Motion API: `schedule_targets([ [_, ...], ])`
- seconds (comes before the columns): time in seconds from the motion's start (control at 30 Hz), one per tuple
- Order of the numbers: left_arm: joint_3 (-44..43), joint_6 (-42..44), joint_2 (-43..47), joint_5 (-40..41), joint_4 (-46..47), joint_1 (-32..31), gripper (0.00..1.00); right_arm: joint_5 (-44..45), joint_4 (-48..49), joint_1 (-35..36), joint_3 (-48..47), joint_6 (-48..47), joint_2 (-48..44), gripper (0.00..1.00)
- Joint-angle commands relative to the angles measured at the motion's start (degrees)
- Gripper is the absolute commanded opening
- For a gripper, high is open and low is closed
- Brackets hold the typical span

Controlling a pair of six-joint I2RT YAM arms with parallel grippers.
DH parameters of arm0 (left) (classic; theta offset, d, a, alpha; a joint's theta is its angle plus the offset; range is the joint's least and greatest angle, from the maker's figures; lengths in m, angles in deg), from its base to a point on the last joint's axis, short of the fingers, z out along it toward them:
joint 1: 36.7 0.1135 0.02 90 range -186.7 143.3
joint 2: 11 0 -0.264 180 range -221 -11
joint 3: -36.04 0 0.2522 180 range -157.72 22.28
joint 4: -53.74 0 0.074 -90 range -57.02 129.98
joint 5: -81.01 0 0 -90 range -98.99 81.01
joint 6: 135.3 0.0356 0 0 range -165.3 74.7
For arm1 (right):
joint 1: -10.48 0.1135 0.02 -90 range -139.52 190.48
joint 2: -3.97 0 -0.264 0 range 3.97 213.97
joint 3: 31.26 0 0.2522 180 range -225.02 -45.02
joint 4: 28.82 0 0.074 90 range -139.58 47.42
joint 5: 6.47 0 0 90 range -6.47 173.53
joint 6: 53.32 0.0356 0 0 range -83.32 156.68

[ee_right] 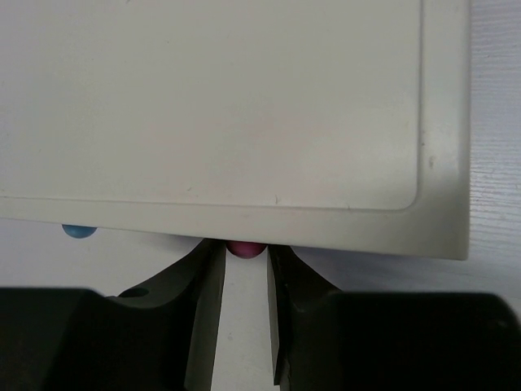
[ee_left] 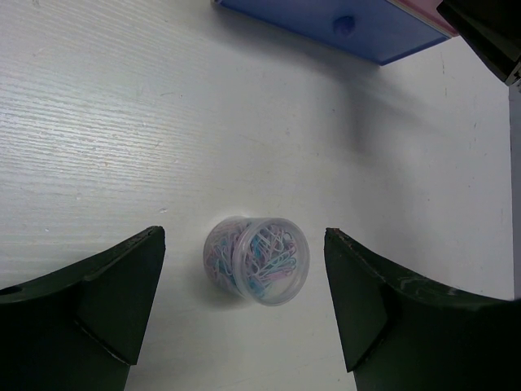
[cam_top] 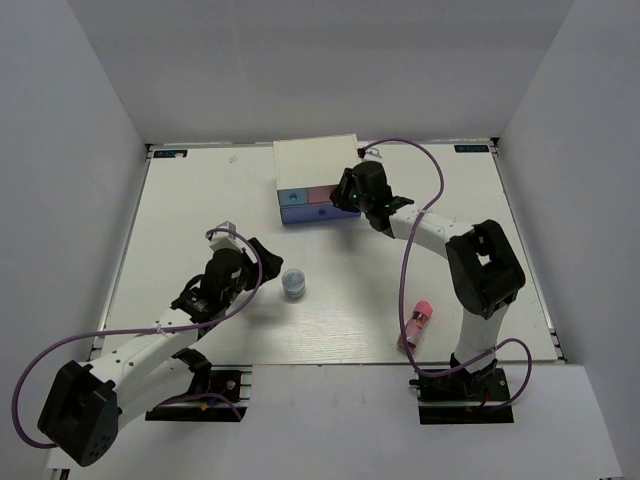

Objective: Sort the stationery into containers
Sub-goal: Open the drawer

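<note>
The white drawer chest (cam_top: 315, 165) stands at the back middle, and its top fills the right wrist view (ee_right: 236, 106). My right gripper (cam_top: 352, 197) is at its front, with the jaws closed narrowly on either side of the pink drawer's knob (ee_right: 246, 248). The round pot (cam_top: 294, 283), full of pastel paper clips, stands on the table. My left gripper (cam_top: 262, 262) is open beside it. In the left wrist view the pot (ee_left: 257, 259) lies between the spread fingers (ee_left: 122, 301), touching neither. The pink tube (cam_top: 417, 322) lies near the right arm's base. No highlighters are in view.
The light blue drawer's knob (ee_right: 79, 230) shows left of the pink one. The wide periwinkle drawer front (ee_left: 326, 20) with its knob (ee_left: 344, 24) is beyond the pot. White walls enclose the table (cam_top: 200, 200) on three sides.
</note>
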Motion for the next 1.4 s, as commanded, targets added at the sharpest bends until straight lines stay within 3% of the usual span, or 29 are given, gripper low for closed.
schedule_targets([
  [0.0,-1.4,0.6,-0.1,-0.3,0.2,-0.2,0.89,1.1,2.3,-0.2,-0.8,-0.5,0.0,0.22],
  [0.13,-1.4,0.6,-0.1,-0.8,0.7,-0.2,0.89,0.2,2.6,-0.2,0.5,-0.6,-1.7,0.15],
  [0.6,-1.4,2.3,-1.7,-4.4,4.3,-0.2,0.89,-4.0,0.4,0.3,13.5,2.7,-12.0,0.15],
  [1.17,-4.4,6.2,-4.6,-5.4,1.4,-0.2,0.89,-6.4,-1.9,2.0,16.2,6.0,-15.7,0.16],
  [1.2,-4.9,6.2,-4.6,-4.8,1.4,-0.2,0.89,-6.5,-1.8,2.1,16.3,5.9,-15.7,0.18],
  [1.33,-5.6,7.7,-5.2,-4.8,0.0,-0.8,0.89,-6.9,-1.3,2.3,16.2,4.7,-15.4,0.45],
  [1.37,-6.3,8.2,-5.7,-5.4,-0.8,-0.8,0.89,-7.3,-1.4,2.3,16.1,4.5,-15.6,0.55],
])
